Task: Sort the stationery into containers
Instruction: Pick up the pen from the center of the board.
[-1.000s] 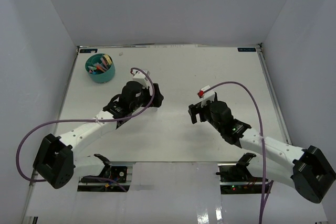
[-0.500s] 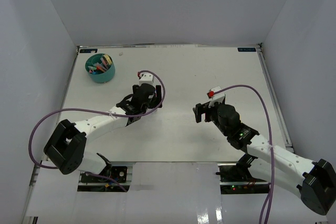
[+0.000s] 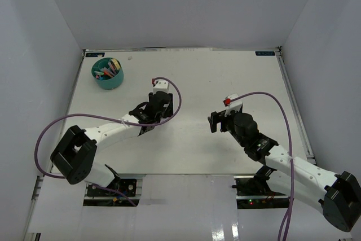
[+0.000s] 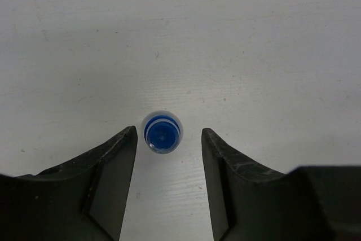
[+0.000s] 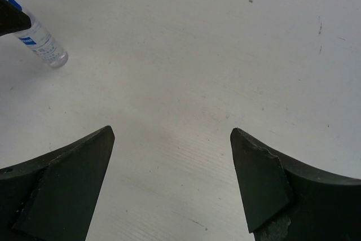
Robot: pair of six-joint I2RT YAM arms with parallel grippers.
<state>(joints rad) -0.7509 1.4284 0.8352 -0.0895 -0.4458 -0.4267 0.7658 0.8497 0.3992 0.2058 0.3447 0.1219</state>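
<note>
The small blue-capped bottle (image 4: 162, 135) stands upright near the middle of the counter (image 4: 254, 38), between the spread fingers of our left hand (image 4: 168, 134), untouched. It sits nearer one finger, so closing could tip it and send it rolling. Our right hand (image 5: 172, 132) hangs spread and empty. The teal organizer (image 3: 108, 84) sits at the far-left corner.

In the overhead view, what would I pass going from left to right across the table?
Teal organizer → the left arm's jaws → the right arm's jaws.
</note>
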